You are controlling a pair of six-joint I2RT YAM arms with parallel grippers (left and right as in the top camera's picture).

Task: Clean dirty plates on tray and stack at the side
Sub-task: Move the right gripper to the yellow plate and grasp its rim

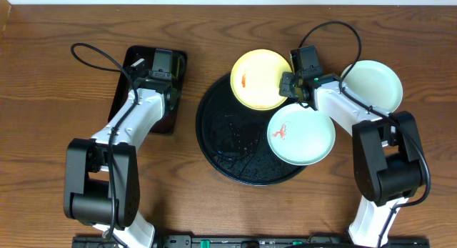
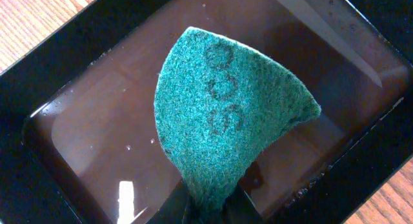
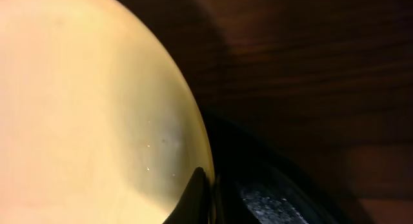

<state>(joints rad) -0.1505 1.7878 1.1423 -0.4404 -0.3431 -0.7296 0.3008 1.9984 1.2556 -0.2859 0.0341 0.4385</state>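
Observation:
The round black tray (image 1: 235,144) lies mid-table. A pale yellow plate (image 1: 257,80) with a red smear rests on its far rim. My right gripper (image 1: 289,85) is shut on that plate's right edge. In the right wrist view one dark fingertip (image 3: 193,195) lies over the yellow plate's (image 3: 84,101) rim, and the gripper (image 3: 211,199) pinches it above the tray (image 3: 271,201). A mint plate (image 1: 303,137) with a red smear overhangs the tray's right side. Another mint plate (image 1: 373,86) sits on the table at the right. My left gripper (image 1: 158,64) is shut on a green scouring pad (image 2: 226,114).
A rectangular black tray (image 1: 121,98) stands at the left, holding brownish water (image 2: 84,140); the left gripper (image 2: 210,210) holds the pad over it. Both arm bases stand at the near table edge. Bare wooden table (image 1: 57,98) lies around them.

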